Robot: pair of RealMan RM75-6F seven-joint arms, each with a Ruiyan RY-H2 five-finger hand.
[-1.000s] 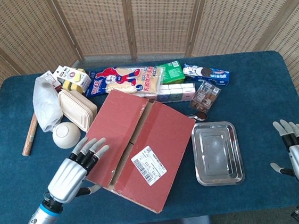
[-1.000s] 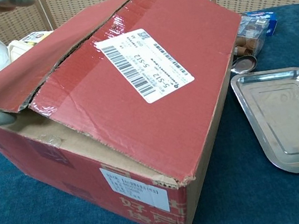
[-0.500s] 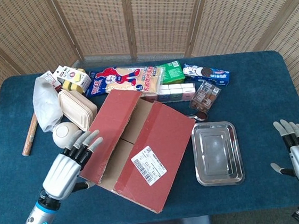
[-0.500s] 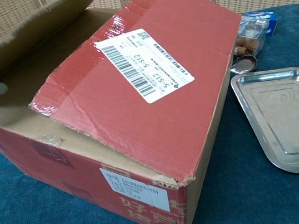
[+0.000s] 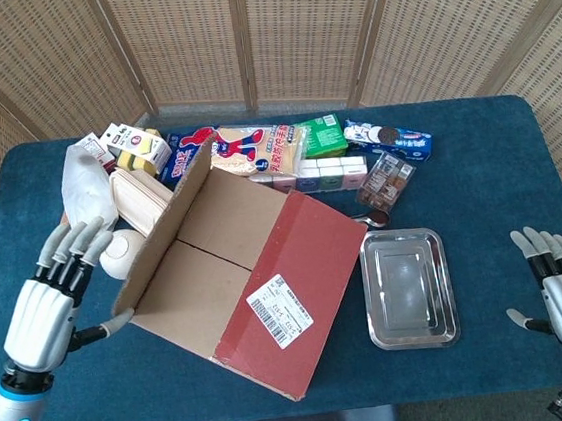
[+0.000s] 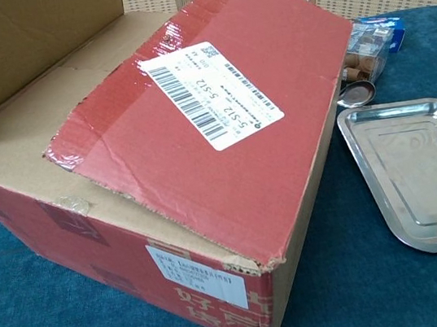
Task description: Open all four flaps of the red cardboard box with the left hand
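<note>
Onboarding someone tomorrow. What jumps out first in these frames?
The big red cardboard box at the table's centre dominates: one outer flap stands raised on the left, while the flap with the white barcode label lies shut. The grey left hand sits beside the raised flap with fingers spread, thumb tip at its lower edge. A shiny rectangular steel tray lies right of the box, with packaged snacks lined up behind.

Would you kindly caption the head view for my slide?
Left hand lifts one flap of the red cardboard box; labelled flap still closed.
</note>
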